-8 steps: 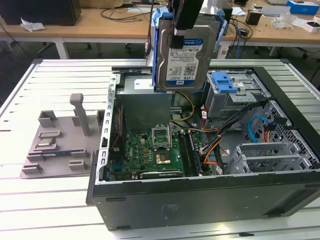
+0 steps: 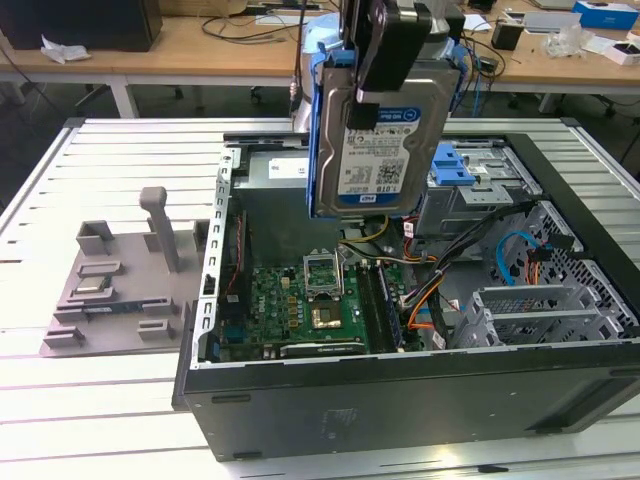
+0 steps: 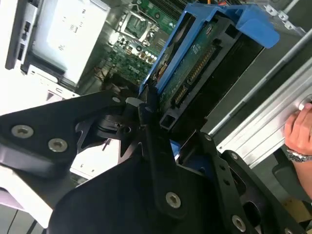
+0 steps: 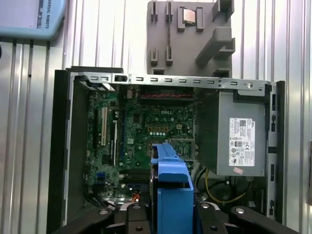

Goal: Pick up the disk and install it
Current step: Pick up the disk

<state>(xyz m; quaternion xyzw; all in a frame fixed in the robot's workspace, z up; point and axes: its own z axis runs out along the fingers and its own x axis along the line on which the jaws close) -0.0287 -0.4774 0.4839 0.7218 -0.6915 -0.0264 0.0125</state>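
Fingers (image 2: pixel 388 55) clamped on the disk (image 2: pixel 372 150). I see it held upright, lifted clear above the open computer case (image 2: pixel 400 400), over the motherboard (image 2: pixel 295 300). Case sits on table (image 2: pixel 100 400).

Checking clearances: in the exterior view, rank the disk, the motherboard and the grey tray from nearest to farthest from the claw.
1. The disk: held in the claw, above the case.
2. The motherboard: below, inside the case.
3. The grey tray: outside the case, at the exterior view's left.

Hand (image 2: pixel 385 68) up high, pointing down, clamped on top edge of disk (image 2: pixel 372 150), w/ disk hanging approx. vert.
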